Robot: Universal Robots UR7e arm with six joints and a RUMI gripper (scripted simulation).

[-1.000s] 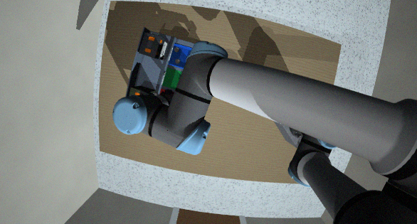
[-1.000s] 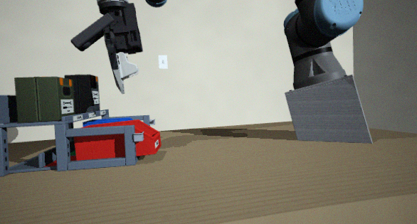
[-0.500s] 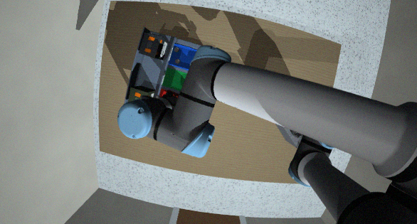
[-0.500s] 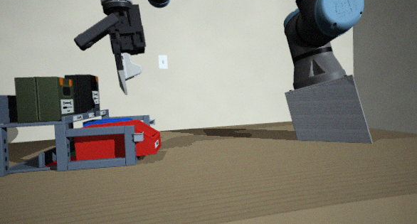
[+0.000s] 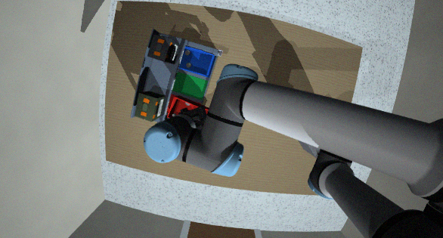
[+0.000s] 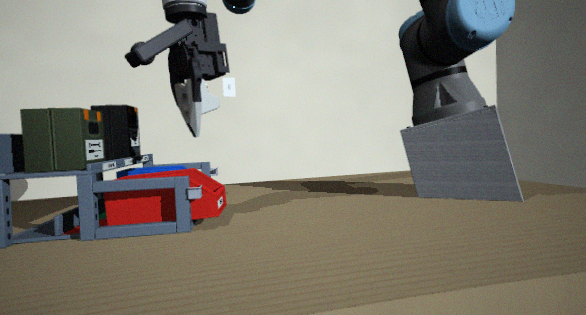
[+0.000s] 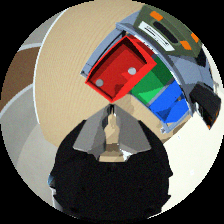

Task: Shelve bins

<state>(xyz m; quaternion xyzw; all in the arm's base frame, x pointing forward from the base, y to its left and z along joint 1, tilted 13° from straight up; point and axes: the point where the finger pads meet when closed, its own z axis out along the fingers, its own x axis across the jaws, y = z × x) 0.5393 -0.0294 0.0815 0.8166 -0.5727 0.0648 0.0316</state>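
Observation:
The red bin (image 5: 174,103) (image 6: 132,209) (image 7: 116,60) stands in the end bay of the grey shelf (image 5: 159,78) (image 6: 87,210). Its front end sticks out past the shelf's front post and looks slightly raised. Two round grey parts lie in it. A strip of red shows on the shelf floor behind it. The blue bin (image 5: 202,62) (image 7: 170,104) is in the far bay, with round parts inside. The green area (image 5: 190,85) (image 7: 150,86) between them looks flat. My gripper (image 6: 196,134) (image 7: 112,104) is shut and empty, above the red bin's front side. Its fingertips are hidden in the top view.
A green case (image 5: 148,107) (image 6: 62,140) (image 7: 162,25) and a black case (image 5: 162,49) (image 6: 115,132) stand on the upper board, close behind the bays. The shelf's front posts and side rails flank the end bays. A grey slanted pedestal (image 6: 460,160) stands at the right.

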